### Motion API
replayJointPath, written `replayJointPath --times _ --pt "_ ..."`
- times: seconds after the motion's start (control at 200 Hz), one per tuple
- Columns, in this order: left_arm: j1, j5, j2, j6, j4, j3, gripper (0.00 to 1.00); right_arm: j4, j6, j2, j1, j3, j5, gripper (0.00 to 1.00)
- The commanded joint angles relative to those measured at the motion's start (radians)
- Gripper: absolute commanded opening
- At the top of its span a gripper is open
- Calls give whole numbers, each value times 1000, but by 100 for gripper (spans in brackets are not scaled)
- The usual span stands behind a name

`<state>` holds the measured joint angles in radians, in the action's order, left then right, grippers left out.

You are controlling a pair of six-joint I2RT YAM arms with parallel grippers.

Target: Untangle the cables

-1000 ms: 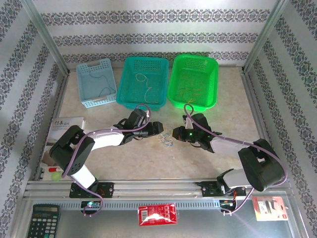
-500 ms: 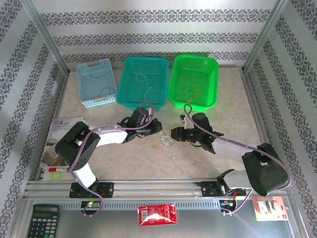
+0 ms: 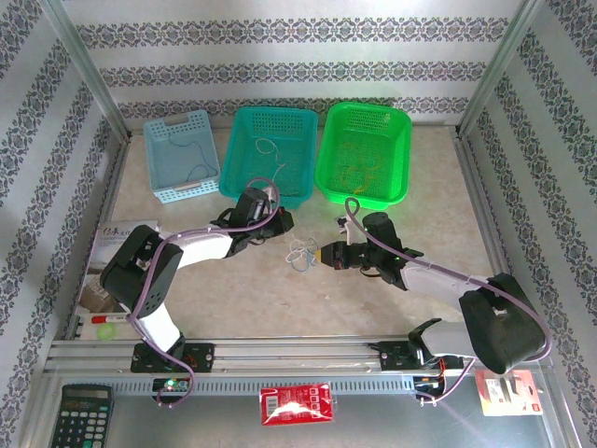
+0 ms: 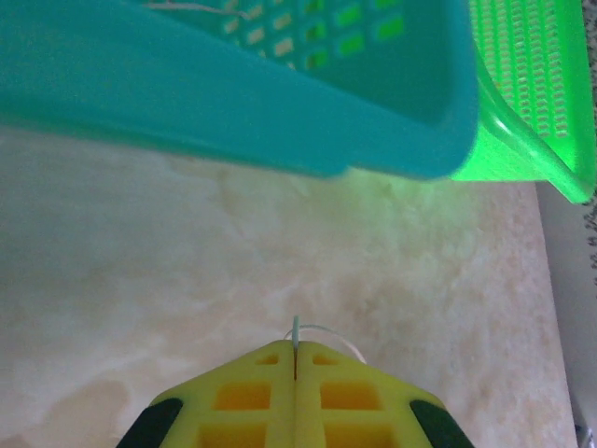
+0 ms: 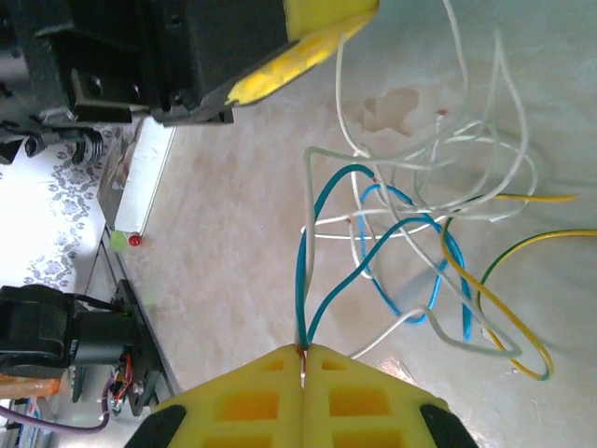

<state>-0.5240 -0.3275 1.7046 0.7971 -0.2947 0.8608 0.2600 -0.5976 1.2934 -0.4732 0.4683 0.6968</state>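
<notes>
Sprawling cables point(image 3: 300, 252) — beige tbl point(image 3: 252, 294), striped walls point(image 3: 298, 56)

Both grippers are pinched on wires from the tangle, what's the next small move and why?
Probably draw the left gripper toward the teal basket while the right gripper holds: left is shut on a white strand, right on a blue strand, with the tangle between them.

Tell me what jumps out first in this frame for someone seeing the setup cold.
A knot of thin blue, white and yellow cables lies mid-table between the two arms. Each claw is shut on a strand: the left claw on a white strand, the right claw on a blue strand. A light blue basket, a teal basket and a green basket line the far edge.
</notes>
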Motion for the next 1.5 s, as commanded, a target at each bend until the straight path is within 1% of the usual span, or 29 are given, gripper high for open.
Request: replayJointPath --times 0.0,0.11,0.325,0.56,0.719,0.804,0.854,0.899,0.994,1.084,1.149,1.239,1.329,1.409,1.499 --pt "35 31 -37 -45 31 -3 0 -21 28 -12 8 -11 -6 0" --pt "56 36 -49 -55 43 -13 0 -16 39 4 3 -11 31 0" --pt "67 28 -33 -64 40 -9 0 8 79 0 -28 10 158 0" --pt "65 -21 -5 -50 6 -7 0 72 70 35 -53 58 183 0" --pt "65 -98 6 -64 -10 -6 0 147 29 79 -70 87 169 0" --pt "65 -137 -2 -77 -6 -1 19 176 9 84 -70 89 140 0" --pt "65 -142 -22 -89 14 0 32 184 3 80 -70 87 123 0" --pt "67 -139 -46 -104 43 2 40 185 2 74 -68 85 111 0" --pt "82 -130 -108 -130 106 -1 55 186 -1 54 -61 74 93 0" --pt "110 -121 -170 -140 177 -7 66 186 -4 39 -53 66 90 0" --pt "127 -129 -216 -139 209 -19 69 186 -6 30 -49 61 89 0" --pt "129 -137 -282 -128 242 -34 74 186 -9 21 -45 56 84 0" --pt "129 -178 -339 -95 243 -56 75 186 -10 17 -43 56 81 0" --pt "126 -236 -378 -40 198 -88 73 184 -12 15 -39 55 75 0" --pt "105 -296 -404 48 85 -141 71 185 -11 15 -35 53 65 0"
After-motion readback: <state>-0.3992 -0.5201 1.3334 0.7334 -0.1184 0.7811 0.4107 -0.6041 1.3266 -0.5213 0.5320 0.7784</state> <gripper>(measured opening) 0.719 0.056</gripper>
